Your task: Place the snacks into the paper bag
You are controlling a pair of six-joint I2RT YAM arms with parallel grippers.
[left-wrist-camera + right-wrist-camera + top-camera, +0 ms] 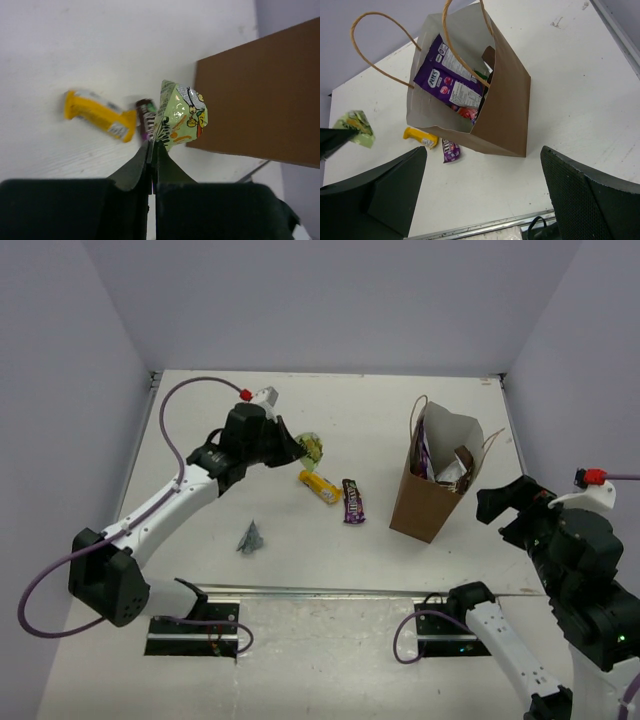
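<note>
Top external: I noted left gripper [299, 447] clamped on the green packet [314, 448]; paper bag [425, 502] stood at its three o'clock, nearer the right arm. Left wrist: packet pinched by one corner, seemingly. Right wrist: right gripper [484, 194] wide, empty; bag mouth open, purple pouch [447, 75] inside.

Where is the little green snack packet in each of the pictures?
Top view: the green packet is left of the middle, pinched by the left gripper.
Left wrist view: it is in the middle, sticking up out of that gripper.
Right wrist view: it is at the left edge.
Shared landmark: the paper bag, to the packet's right in every view.
</note>
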